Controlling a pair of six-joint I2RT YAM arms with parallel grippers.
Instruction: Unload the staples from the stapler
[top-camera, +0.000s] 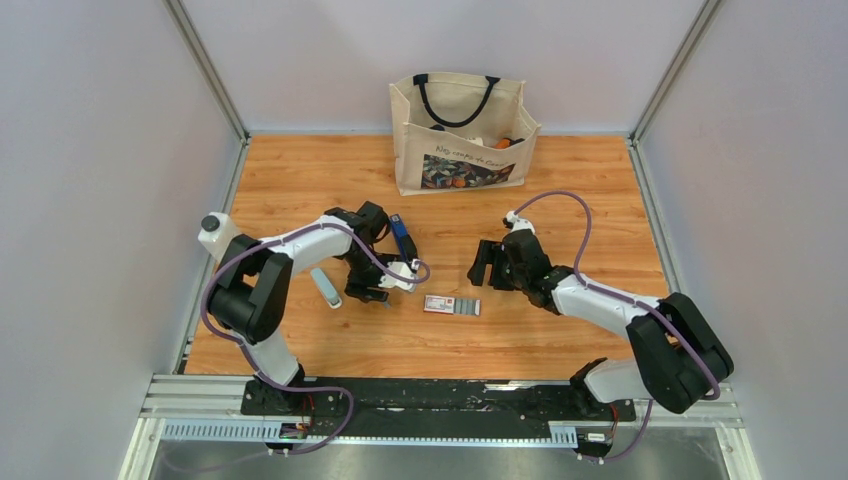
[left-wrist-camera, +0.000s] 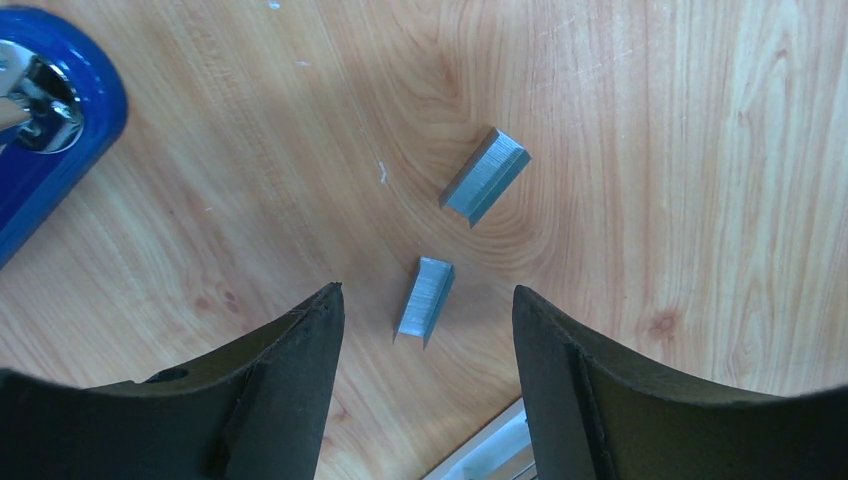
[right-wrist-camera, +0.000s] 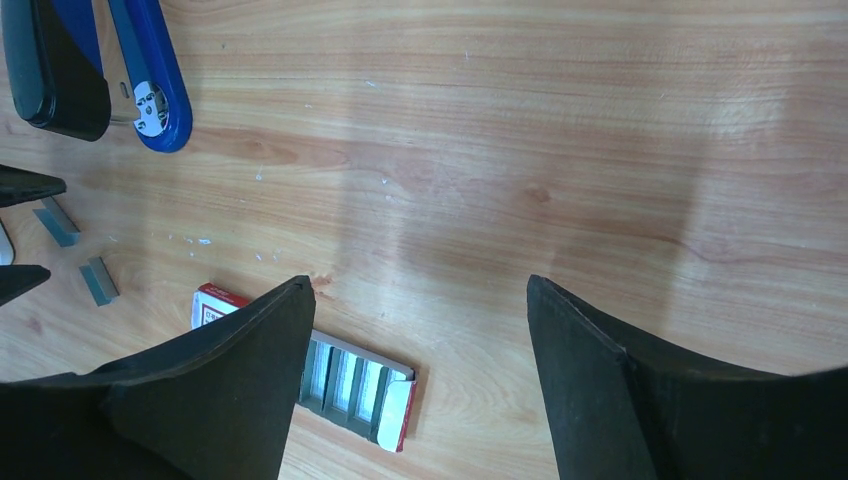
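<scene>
The blue stapler (top-camera: 402, 238) lies on the wooden table just beyond my left gripper (top-camera: 368, 290). In the right wrist view its blue arm (right-wrist-camera: 150, 70) and black arm (right-wrist-camera: 55, 70) are spread apart. Two short silvery-grey staples strips lie loose on the wood: one (left-wrist-camera: 425, 300) between my open left gripper's (left-wrist-camera: 428, 292) fingertips, one (left-wrist-camera: 486, 175) just beyond. Both strips also show in the right wrist view (right-wrist-camera: 98, 280) (right-wrist-camera: 57, 222). The stapler's blue end (left-wrist-camera: 40, 130) is at the far left. My right gripper (top-camera: 483, 265) (right-wrist-camera: 420, 285) is open and empty above the table.
A small white-and-red staple box (top-camera: 452, 305) (right-wrist-camera: 350, 375) lies open between the arms, partly under my right gripper's left finger. A pale grey-white stick-like tool (top-camera: 325, 288) lies left of my left gripper. A canvas tote bag (top-camera: 460, 135) stands at the back.
</scene>
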